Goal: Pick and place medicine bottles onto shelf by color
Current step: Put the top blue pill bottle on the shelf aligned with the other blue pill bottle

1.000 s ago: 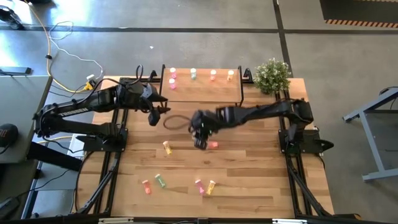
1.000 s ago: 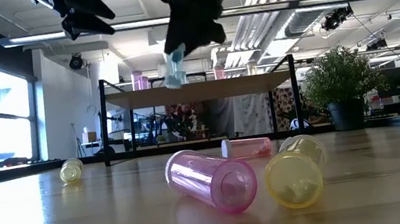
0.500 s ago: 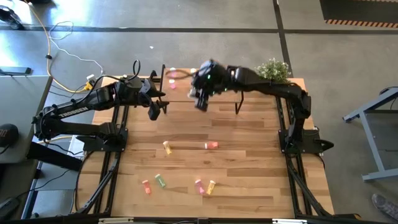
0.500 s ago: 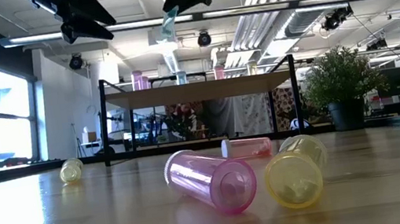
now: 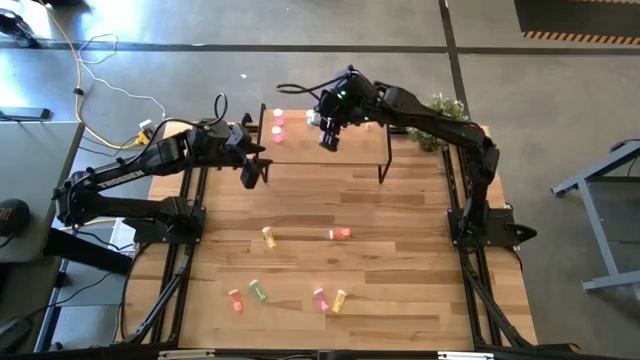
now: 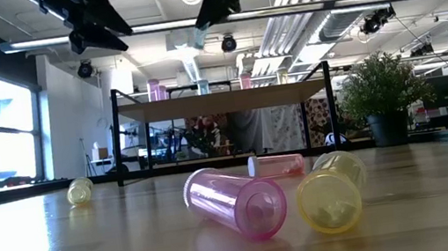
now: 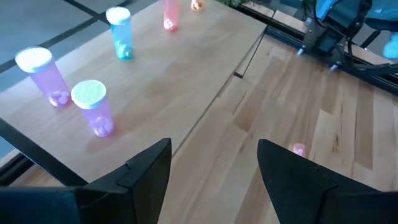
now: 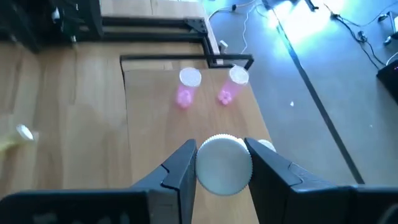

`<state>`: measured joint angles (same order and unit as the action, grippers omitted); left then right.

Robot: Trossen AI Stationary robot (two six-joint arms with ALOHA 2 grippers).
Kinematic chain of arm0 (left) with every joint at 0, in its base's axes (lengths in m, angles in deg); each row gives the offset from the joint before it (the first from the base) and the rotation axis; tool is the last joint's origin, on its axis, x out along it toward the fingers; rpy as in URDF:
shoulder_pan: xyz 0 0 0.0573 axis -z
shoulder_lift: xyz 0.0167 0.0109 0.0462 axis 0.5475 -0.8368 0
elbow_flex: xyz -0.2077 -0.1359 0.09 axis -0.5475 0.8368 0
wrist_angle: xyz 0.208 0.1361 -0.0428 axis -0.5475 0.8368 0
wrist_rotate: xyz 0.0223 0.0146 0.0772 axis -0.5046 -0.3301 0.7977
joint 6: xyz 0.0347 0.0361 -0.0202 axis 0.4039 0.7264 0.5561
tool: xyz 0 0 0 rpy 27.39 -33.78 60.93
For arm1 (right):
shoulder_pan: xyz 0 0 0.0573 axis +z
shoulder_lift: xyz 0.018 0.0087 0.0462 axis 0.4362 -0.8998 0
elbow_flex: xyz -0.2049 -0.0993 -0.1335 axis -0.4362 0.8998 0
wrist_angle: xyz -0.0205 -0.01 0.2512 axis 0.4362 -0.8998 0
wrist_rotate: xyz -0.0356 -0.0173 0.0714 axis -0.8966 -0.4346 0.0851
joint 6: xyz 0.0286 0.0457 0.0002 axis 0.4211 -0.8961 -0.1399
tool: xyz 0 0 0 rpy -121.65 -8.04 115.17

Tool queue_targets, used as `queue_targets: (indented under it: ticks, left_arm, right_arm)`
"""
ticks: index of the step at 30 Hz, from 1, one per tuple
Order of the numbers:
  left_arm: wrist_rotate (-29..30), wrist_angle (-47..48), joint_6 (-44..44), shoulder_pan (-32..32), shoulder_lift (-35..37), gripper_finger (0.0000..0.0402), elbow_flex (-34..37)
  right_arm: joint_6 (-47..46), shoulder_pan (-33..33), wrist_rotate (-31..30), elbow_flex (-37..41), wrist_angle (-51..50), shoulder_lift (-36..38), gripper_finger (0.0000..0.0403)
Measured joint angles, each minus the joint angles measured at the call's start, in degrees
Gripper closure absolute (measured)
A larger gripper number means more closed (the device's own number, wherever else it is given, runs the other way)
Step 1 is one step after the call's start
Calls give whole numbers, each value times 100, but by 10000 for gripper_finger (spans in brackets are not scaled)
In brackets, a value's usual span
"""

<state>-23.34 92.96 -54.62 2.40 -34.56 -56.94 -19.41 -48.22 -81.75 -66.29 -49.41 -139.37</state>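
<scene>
The right gripper (image 5: 330,137) has moved a long way. A second ago it was low over the desk (image 5: 400,270), near the pink bottle (image 5: 341,234) lying there. Now it is up over the shelf (image 5: 350,148), and its fingers (image 8: 180,167) hold a bottle with a white cap (image 8: 224,165). The left gripper (image 5: 250,177) moved a little closer to the shelf.

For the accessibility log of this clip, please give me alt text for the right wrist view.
The right gripper holds a white-capped bottle between its jaws, above the light-wood shelf. Farther along the shelf stand two pink bottles, side by side near its end. A yellowish bottle lies on the table beside the shelf.
</scene>
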Motion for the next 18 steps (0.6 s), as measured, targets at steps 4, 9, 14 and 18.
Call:
queue_targets:
  ticks: [4,9,14,18]
  left_arm:
    - [25,-1,0,1,-86,172,0]
    - [219,-1,-4,1,-122,172,0]
    - [286,-1,-86,1,-128,172,0]
    - [289,-1,-94,1,-128,172,0]
  right_arm:
    - [237,-37,8,2,51,-81,295]
    - [240,-62,137,2,53,-89,295]
    - [242,-57,459,2,41,-229,295]
    - [242,-58,461,3,-49,-427,295]
